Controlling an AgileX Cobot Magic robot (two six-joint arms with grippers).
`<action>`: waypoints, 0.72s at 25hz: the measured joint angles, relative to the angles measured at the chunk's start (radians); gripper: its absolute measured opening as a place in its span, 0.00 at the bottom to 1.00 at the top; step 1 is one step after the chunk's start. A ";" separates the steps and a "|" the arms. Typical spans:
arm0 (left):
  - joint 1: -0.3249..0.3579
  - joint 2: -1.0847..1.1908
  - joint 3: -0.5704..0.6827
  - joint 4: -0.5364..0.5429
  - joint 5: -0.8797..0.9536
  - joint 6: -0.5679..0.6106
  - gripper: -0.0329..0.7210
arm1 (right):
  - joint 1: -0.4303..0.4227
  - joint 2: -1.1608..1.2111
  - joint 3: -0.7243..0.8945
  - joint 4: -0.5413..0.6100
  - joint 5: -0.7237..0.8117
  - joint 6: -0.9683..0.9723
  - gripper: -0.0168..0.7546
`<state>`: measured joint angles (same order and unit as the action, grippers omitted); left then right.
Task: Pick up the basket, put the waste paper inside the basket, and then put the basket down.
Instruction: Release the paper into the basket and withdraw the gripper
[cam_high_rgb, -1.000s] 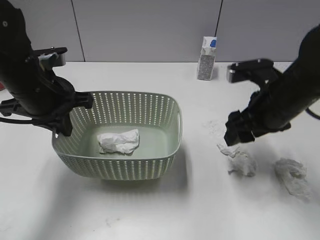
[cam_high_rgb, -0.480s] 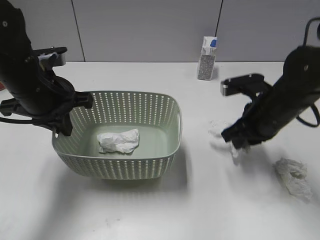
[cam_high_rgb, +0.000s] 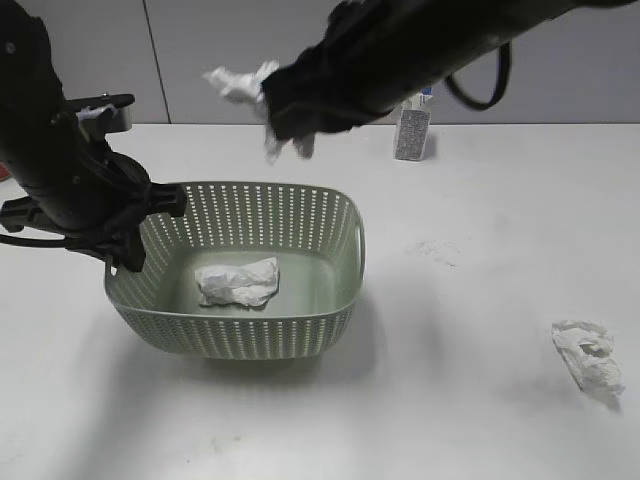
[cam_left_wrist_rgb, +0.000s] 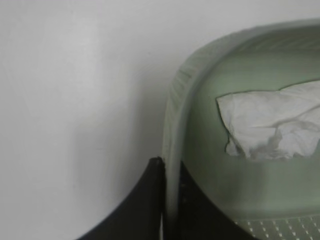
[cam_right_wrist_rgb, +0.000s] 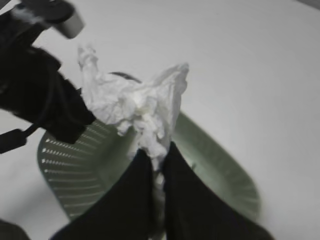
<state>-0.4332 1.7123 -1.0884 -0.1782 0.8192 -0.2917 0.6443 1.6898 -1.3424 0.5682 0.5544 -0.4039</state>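
Waste paper pinched between right jaws, above basket.

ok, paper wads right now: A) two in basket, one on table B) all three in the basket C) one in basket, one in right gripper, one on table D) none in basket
C: one wad lies in the basket, the right gripper pinches another above it, and a third sits on the table.
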 joint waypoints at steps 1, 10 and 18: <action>0.000 0.000 0.000 0.000 0.000 0.000 0.05 | 0.019 0.028 -0.002 0.005 0.014 0.000 0.16; 0.000 0.000 0.000 0.000 0.001 0.000 0.05 | -0.040 0.105 -0.063 -0.282 0.221 0.175 0.78; 0.000 0.000 0.000 0.000 0.000 0.000 0.05 | -0.408 0.024 0.242 -0.391 0.242 0.236 0.78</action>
<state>-0.4332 1.7123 -1.0884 -0.1782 0.8194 -0.2917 0.2366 1.7134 -1.1009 0.1773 0.7966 -0.1676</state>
